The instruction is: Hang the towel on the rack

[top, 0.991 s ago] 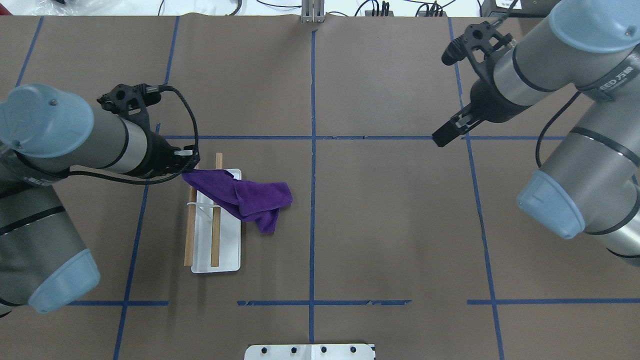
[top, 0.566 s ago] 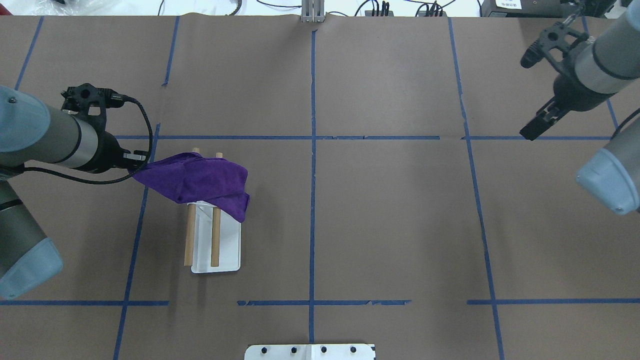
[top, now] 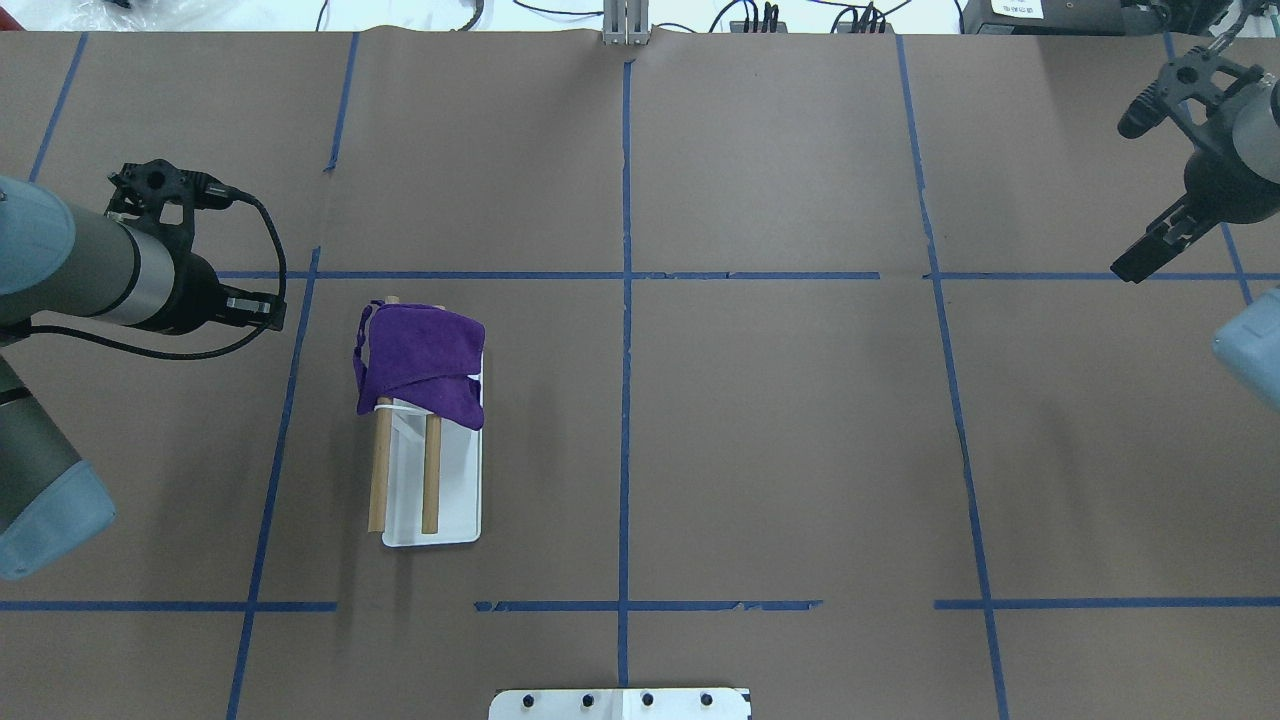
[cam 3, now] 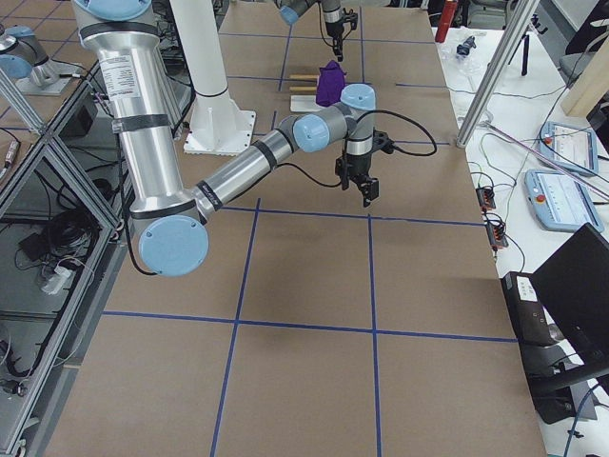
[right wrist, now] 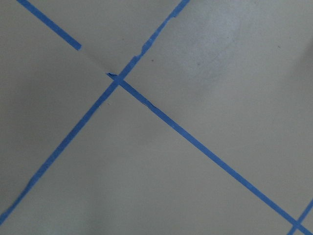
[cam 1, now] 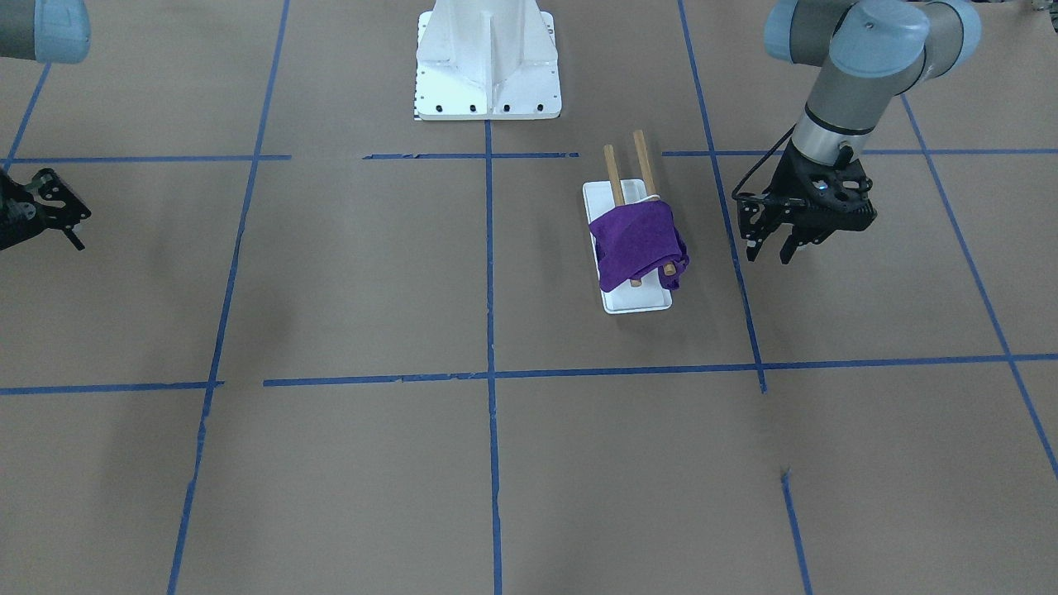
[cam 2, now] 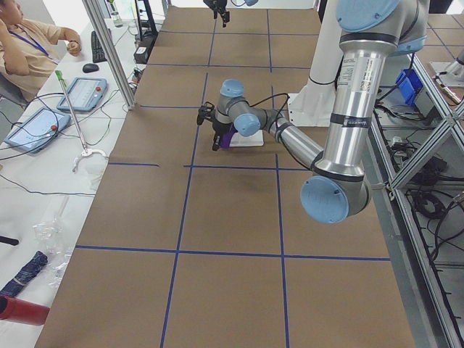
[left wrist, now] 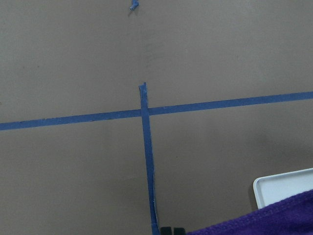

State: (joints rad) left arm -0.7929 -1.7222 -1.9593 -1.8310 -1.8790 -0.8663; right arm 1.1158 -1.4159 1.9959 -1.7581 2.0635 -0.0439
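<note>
The purple towel [top: 420, 358] lies draped over the far end of the rack's two wooden rods [top: 378, 470]; it also shows in the front view [cam 1: 638, 241]. The rack's white base [top: 455, 490] sits on the brown table cover. My left gripper [top: 277, 310] is open and empty, a short way left of the towel and clear of it; in the front view [cam 1: 767, 253] its fingers stand apart. The left wrist view shows a towel edge [left wrist: 274, 221] and a corner of the base [left wrist: 281, 187]. My right gripper [top: 1128, 266] is open and empty, far off at the table's right.
The large white ribbed pedestal [cam 1: 488, 66] stands at the robot's side of the table, its foot plate in the overhead view [top: 620, 703]. Blue tape lines [top: 625, 300] grid the brown cover. An operator [cam 2: 29, 51] sits beyond the table's far side.
My left gripper let go of the towel and drew back to the left. The towel dropped and now hangs over both rods. My right arm pulled farther to the right.
</note>
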